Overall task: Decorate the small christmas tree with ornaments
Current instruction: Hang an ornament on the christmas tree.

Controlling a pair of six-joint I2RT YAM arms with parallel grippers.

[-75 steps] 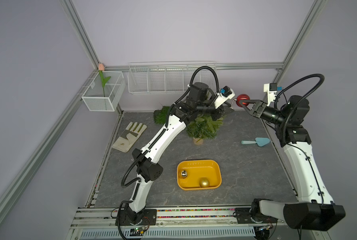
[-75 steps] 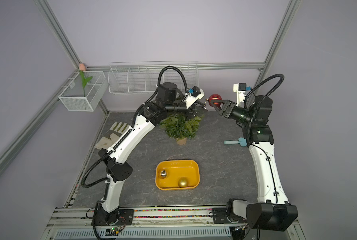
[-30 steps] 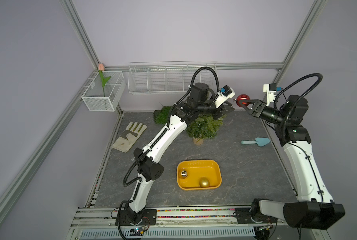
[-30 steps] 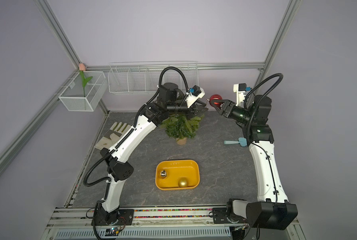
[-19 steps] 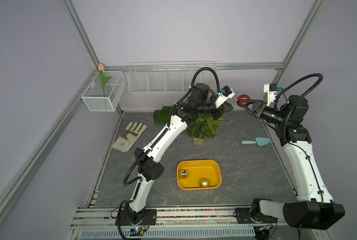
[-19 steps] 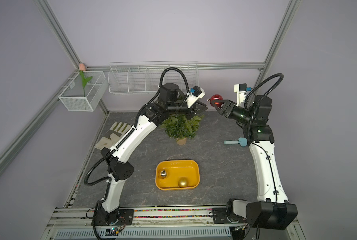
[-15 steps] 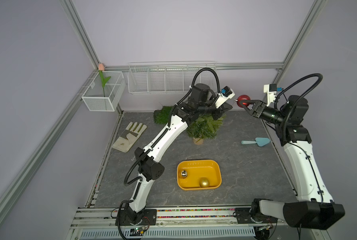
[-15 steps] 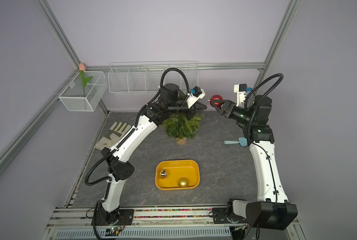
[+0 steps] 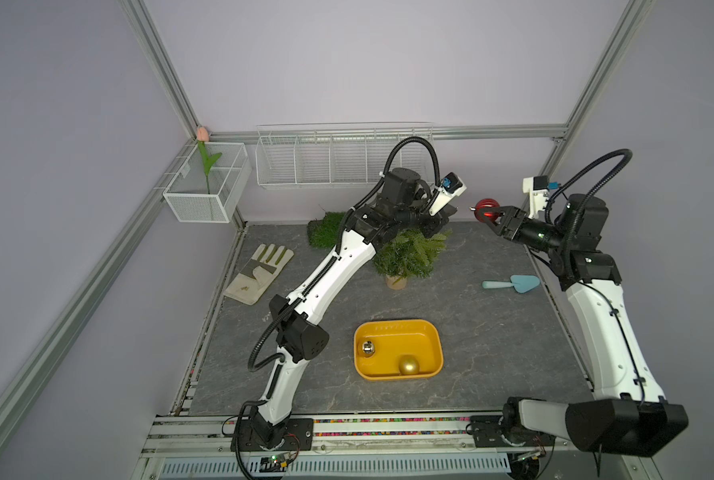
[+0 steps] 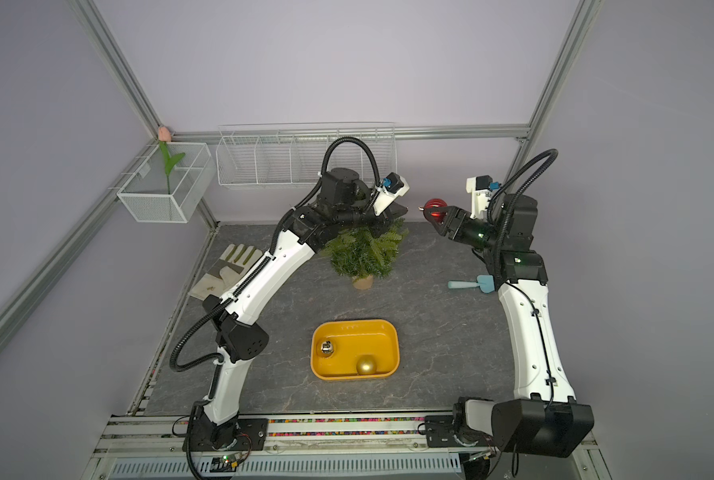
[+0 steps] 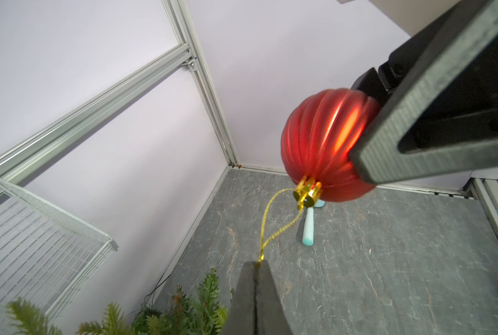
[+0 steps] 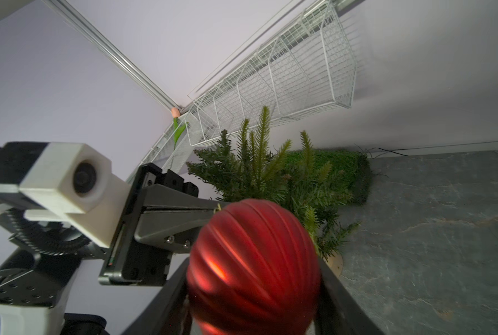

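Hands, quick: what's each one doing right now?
Left hand: closed, pinching the gold hanging loop of the red ornament.
Right hand: closed around the red ornament, holding it.

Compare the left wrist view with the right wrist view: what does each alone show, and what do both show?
Left wrist only: the blue trowel and gold cap. Right wrist only: the tulip, green mat and left arm's camera. Both: the red ornament in the right gripper, the shut left gripper, the tree, the wire rack.

Top views look down; wrist views closely share red bauble (image 11: 323, 145).
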